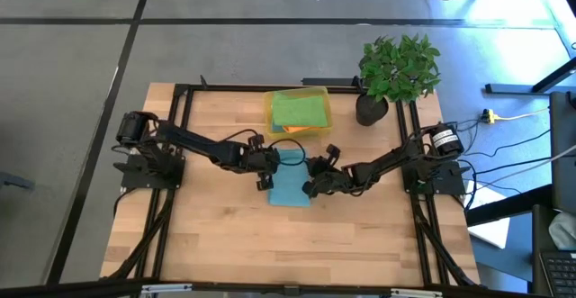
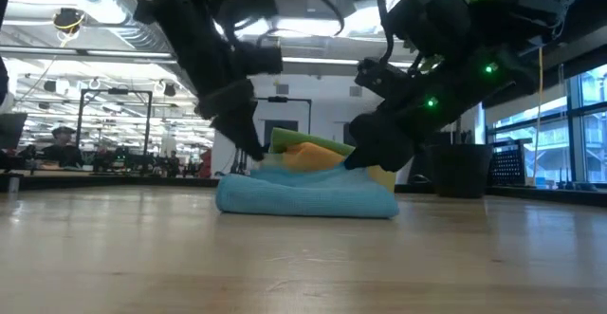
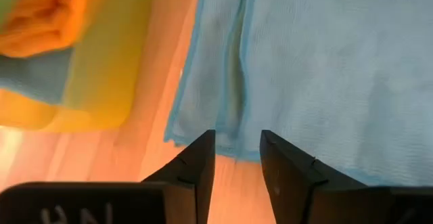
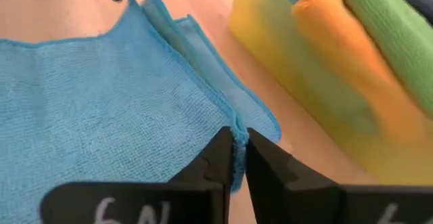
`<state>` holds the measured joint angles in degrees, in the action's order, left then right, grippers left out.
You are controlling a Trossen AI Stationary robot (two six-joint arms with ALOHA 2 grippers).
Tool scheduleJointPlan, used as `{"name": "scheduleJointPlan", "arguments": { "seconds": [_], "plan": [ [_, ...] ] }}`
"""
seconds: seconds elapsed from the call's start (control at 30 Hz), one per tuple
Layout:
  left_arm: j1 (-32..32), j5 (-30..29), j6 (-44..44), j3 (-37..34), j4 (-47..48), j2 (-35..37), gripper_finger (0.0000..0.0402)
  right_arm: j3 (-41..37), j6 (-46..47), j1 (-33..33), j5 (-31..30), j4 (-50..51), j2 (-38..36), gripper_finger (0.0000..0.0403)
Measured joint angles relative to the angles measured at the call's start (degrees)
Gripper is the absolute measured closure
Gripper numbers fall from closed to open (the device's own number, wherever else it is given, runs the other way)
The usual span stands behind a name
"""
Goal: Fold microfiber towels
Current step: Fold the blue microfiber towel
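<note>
A: Where's the towel rn?

B: Teal-blue towel [image 1: 290,182] lies folded mid-bench, just near of the yellow bin [image 1: 322,116]. Bin holds a green towel [image 1: 300,110] on top, w/ an orange one [image 4: 338,41] under it.

A: Pincers?

B: Left pincer [image 3: 238,162] at the towel's far-left edge, fingers a small gap apart, nothing between them. Right pincer [image 4: 240,158] at the far-right corner, gap very narrow, cloth hem sits right in the slit; prob. letting go, can't tell for sure.

A: Handling?

B: Soft, light, limp, grippy nap. Layers drag and bunch if lifted from the middle. I'd pinch at corners or the doubled hem, both sides together, keep it low to the bench [image 1: 216,235].
</note>
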<state>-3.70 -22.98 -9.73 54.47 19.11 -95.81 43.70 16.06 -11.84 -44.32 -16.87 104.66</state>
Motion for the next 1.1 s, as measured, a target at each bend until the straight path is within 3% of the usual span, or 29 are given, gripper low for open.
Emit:
{"name": "scheduleJointPlan", "arguments": {
  "seconds": [0.2, 0.57, 0.67, 0.83, 1.1],
  "plan": [
    [-1.7, -1.3, -1.7, 0.0, 1.8, 5.1, 0.0293, 0.0, -3.0, 0.0, 0.3, -0.5, -0.4, 0.0342],
    [-11.9, 1.2, -0.1, -0.1, 2.3, 5.7, 0.0295, 0.4, -8.6, -2.1, 1.4, -0.2, -5.2, 0.0169],
    [-15.5, 1.1, 1.0, 0.1, 0.0, 5.2, 0.0293, 0.4, -13.2, -5.5, 4.7, -0.5, -6.6, 0.016],
    [-20.4, 0.9, 1.6, 0.2, -2.7, 3.0, 0.0294, 0.5, -13.4, -12.3, 12.6, -0.8, -5.9, 0.0172],
    [-22.5, 1.6, 6.3, 0.0, -8.6, -4.5, 0.026, 0.5, -11.6, -17.7, 12.4, -0.6, -1.3, 0.0166]
  ]
}}
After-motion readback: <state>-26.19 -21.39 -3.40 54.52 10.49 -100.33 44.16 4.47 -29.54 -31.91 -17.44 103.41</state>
